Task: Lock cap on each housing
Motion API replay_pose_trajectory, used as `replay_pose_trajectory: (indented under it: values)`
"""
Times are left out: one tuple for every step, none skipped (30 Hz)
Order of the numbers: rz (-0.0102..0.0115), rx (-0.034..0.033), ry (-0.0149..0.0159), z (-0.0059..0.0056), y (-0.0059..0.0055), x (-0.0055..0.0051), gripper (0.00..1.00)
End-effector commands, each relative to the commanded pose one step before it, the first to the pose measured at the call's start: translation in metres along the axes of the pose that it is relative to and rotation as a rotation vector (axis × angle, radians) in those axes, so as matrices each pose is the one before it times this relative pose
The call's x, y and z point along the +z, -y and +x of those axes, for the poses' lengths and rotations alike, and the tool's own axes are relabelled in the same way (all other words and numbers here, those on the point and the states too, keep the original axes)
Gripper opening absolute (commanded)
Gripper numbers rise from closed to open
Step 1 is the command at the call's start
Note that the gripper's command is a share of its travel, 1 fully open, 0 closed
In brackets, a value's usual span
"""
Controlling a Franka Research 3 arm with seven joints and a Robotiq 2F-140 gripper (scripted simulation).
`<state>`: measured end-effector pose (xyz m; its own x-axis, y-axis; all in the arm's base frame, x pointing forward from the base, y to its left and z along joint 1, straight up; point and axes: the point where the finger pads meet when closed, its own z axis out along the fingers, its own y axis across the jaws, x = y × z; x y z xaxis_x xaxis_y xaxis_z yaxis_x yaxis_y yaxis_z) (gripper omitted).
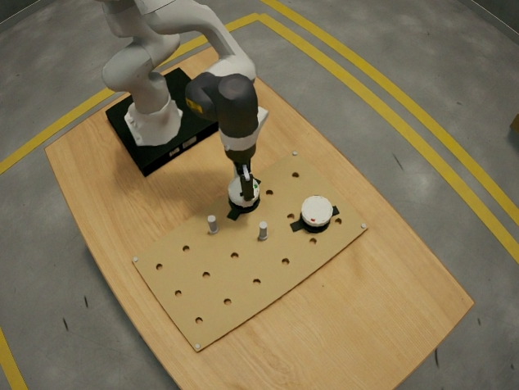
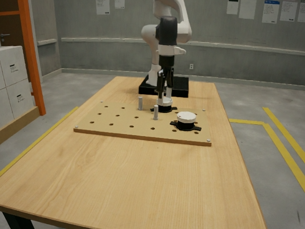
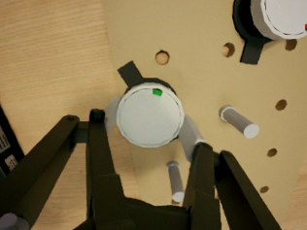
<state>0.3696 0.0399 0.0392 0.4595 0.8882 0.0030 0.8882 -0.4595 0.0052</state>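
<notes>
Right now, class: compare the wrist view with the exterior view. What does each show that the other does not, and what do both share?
Only the wrist view shows the green mark on the gripped cap and a grey finger pad against its rim.

Only the exterior view shows the whole pegboard on the table and an orange post.

Both show the gripper shut on that cap, the second cap on its black housing, and two grey pegs.
</notes>
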Motion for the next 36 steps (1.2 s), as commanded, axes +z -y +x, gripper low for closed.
replay_pose_trajectory:
  values:
    - [0.00594,0.0046,0.00167,0.00035,0.00414,0.00168,0.1]
    - [0.0,0.0,0.0,0.0,0.0,0.0,0.1]
    - [0.0,0.0,0.0,0.0,0.0,0.0,0.1]
    - [0.0,0.0,0.0,0.0,0.0,0.0,0.1]
    - [0.0,0.0,0.0,0.0,0.0,0.0,0.1]
    - [0.0,0.0,0.0,0.0,0.0,0.0,0.1]
    - [0.0,0.0,0.0,0.0,0.0,0.0,0.1]
    - [0.0,0.0,0.0,0.0,0.0,0.0,0.1]
    - [0.0,0.0,0.0,0.0,0.0,0.0,0.78]
    - [0.0,0.0,0.0,0.0,0.0,0.0,0.78]
    - [0.0,0.0,0.0,0.0,0.0,0.0,0.78]
    - [0.0,0.0,0.0,0.0,0.0,0.0,0.78]
    - [0.0,0.0,0.0,0.0,0.0,0.0,0.78]
    - [0.0,0.0,0.0,0.0,0.0,0.0,0.78]
    - [0.0,0.0,0.0,0.0,0.0,0.0,0.78]
    - [0.0,0.0,0.0,0.0,0.0,0.0,0.78]
    - [0.0,0.0,0.0,0.0,0.0,0.0,0.78]
    - [0.0,0.0,0.0,0.0,0.0,0.0,0.78]
    - [0.0,0.0,0.0,0.0,0.0,0.0,0.78]
    - [0.0,0.0,0.0,0.0,0.0,0.0,0.78]
    - [0.0,0.0,0.0,0.0,0.0,0.0,0.78]
    - [0.0,0.0,0.0,0.0,0.0,0.0,0.78]
    - [0.0,0.0,0.0,0.0,0.0,0.0,0.78]
    - [0.0,0.0,0.0,0.0,0.0,0.0,0.78]
    - [0.0,0.0,0.0,0.0,0.0,0.0,0.78]
    - [0.0,0.0,0.0,0.0,0.0,0.0,0.78]
    - [0.0,0.0,0.0,0.0,0.0,0.0,0.78]
    - [0.0,0.0,0.0,0.0,0.0,0.0,0.78]
    - [0.0,0.0,0.0,0.0,0.0,0.0,0.78]
    - [0.00001,0.0,0.00001,0.0,0.00001,0.0,0.78]
    - [0.0,0.0,0.0,0.0,0.0,0.0,0.78]
    - [0.0,0.0,0.0,0.0,0.0,0.0,0.78]
    - [0.0,0.0,0.0,0.0,0.0,0.0,0.78]
    - [0.0,0.0,0.0,0.0,0.0,0.0,0.78]
    - [0.0,0.0,0.0,0.0,0.0,0.0,0.78]
    - [0.0,0.0,0.0,0.0,0.0,0.0,0.78]
